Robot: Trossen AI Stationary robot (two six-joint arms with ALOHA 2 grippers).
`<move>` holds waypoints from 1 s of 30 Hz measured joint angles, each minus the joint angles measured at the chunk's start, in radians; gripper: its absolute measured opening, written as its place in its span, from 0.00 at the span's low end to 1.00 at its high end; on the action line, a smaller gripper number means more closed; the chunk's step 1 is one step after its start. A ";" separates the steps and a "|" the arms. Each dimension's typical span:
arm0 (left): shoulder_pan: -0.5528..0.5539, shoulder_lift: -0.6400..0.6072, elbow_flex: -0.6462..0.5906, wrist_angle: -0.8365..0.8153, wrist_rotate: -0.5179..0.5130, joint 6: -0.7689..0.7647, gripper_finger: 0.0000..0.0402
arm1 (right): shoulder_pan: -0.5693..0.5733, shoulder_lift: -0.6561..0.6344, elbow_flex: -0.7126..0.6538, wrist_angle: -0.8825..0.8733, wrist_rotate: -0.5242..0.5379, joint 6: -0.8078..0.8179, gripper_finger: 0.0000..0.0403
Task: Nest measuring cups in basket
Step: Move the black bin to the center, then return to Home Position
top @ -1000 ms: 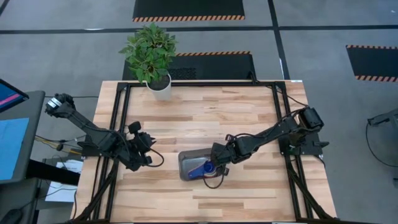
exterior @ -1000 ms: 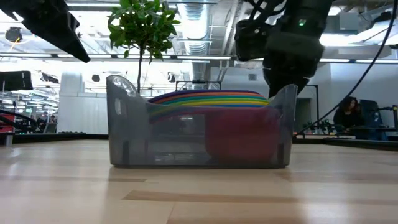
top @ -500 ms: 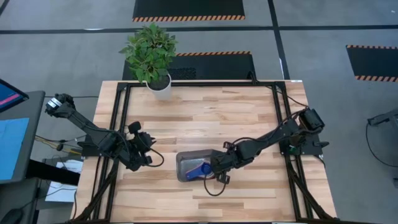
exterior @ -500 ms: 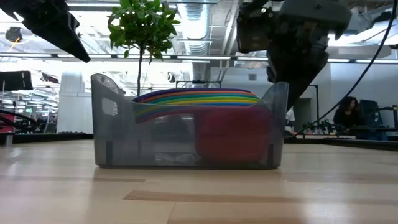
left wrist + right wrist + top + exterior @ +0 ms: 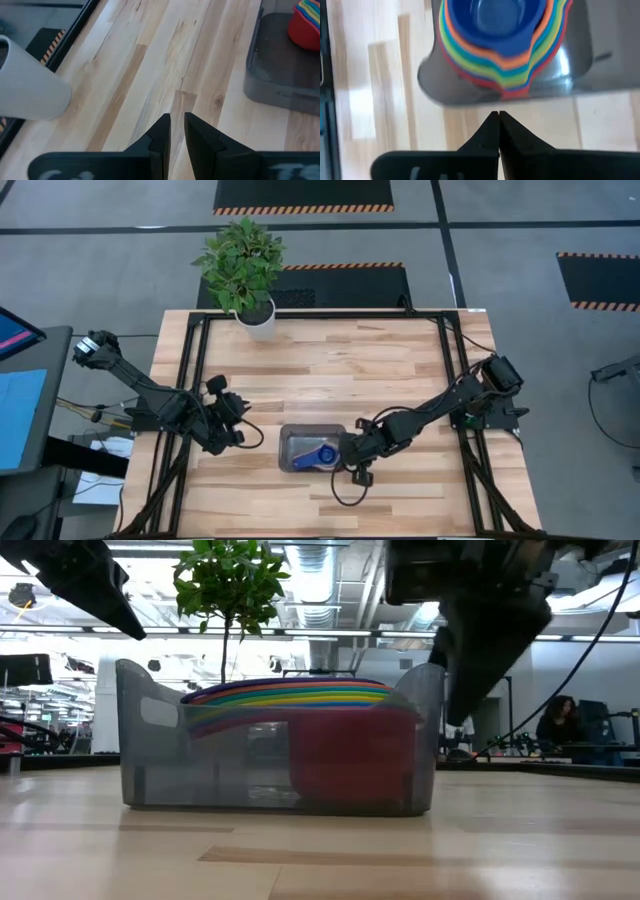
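Observation:
The dark grey basket (image 5: 290, 442) stands flat on the wood near the table's near edge. The measuring cups (image 5: 318, 454) are nested inside it in a rainbow stack, dark blue on top, with their handles fanned out (image 5: 290, 695). My right gripper (image 5: 350, 450) is shut at the basket's right end (image 5: 498, 117). My left gripper (image 5: 240, 435) waits to the left of the basket, its fingers almost together (image 5: 177, 120), touching nothing. My right gripper has its shut fingers against the outer side of the basket's right end wall (image 5: 435, 680). They come slanting down from the table's right. In the right wrist view the fingertips (image 5: 492, 125) sit just outside that wall's rim (image 5: 495, 103). The basket stays flat on the table.
A plant in a white pot (image 5: 257, 320) stands at the table's far edge, left of centre, and shows in the left wrist view too (image 5: 25, 90). A black frame runs along the table's sides. Bare wood lies between the basket and the pot.
My right gripper has moved toward the table's near edge. The basket, with the nested cups inside, has slid toward the table's left along the wood and stayed upright. The left arm has kept still.

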State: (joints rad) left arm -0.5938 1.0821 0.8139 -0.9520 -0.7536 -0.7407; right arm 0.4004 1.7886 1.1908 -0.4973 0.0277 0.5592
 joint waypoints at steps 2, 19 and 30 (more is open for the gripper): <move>0.000 0.000 0.000 0.000 0.000 0.032 0.11 | 0.000 -0.009 0.000 -0.033 -0.037 0.002 0.06; 0.000 0.000 0.000 0.006 0.152 -0.032 0.11 | 0.117 -0.221 0.001 0.019 0.082 0.286 0.05; -0.003 0.000 0.001 -0.002 0.185 0.070 0.11 | 0.079 -0.609 -0.116 0.155 0.059 -0.408 0.10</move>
State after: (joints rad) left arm -0.5967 1.0817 0.8146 -0.9540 -0.5684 -0.6709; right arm 0.4792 1.1798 1.0751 -0.3420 0.0863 0.1507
